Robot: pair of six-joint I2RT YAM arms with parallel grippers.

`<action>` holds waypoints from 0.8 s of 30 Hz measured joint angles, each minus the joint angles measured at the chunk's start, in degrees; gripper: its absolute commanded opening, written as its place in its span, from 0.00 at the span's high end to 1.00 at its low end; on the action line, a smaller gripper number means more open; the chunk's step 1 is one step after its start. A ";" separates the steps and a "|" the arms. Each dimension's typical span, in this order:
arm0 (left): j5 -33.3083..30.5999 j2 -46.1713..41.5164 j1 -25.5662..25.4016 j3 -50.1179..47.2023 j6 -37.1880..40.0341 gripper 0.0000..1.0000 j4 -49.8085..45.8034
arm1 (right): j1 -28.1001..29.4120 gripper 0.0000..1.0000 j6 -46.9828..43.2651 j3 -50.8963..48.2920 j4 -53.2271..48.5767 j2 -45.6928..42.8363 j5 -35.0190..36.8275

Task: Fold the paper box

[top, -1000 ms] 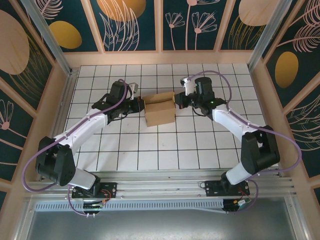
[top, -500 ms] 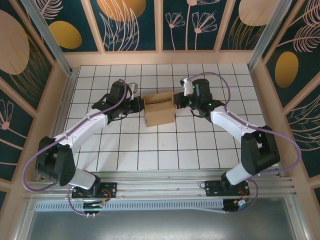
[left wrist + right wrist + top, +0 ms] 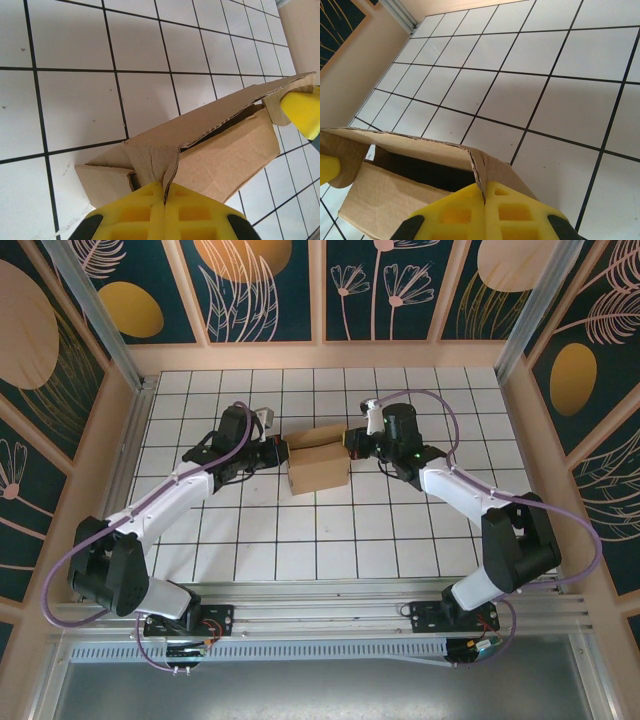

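The paper box (image 3: 320, 462) is on the white tiled table (image 3: 300, 540), near the middle and a bit toward the far side. It is plain brown cardboard. It is hard to tell if its bottom lies flat on the tiles. The box is between the two arms. The left end effector (image 3: 282, 453) is at the left end of the box. The right end effector (image 3: 351, 440) is at the right end, by the far corner.

In the left wrist view, the yellow fingers (image 3: 135, 215) are pressed together on a small flap at the end of the box. The thin edge of the flap goes down between them. The long top flap is lifted a little, and a dark gap shows under it. At the far end, a bit of the other arm's yellow finger touches the corner.

In the right wrist view, the yellow fingers (image 3: 515, 210) are pressed together too. They pinch a cardboard edge at this end. The inside of the box looks dark. A curved flap at the far end rests against the other yellow finger.
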 measured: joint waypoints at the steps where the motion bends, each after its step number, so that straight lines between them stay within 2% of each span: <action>1: 0.00 -0.11 -0.09 -0.26 -0.13 1.00 0.15 | 0.04 1.00 -0.07 -0.07 0.00 -0.07 0.22; 24: -2.29 -1.16 -1.68 -2.05 -2.25 1.00 1.01 | 0.96 0.96 -2.82 -3.65 3.02 -2.01 2.29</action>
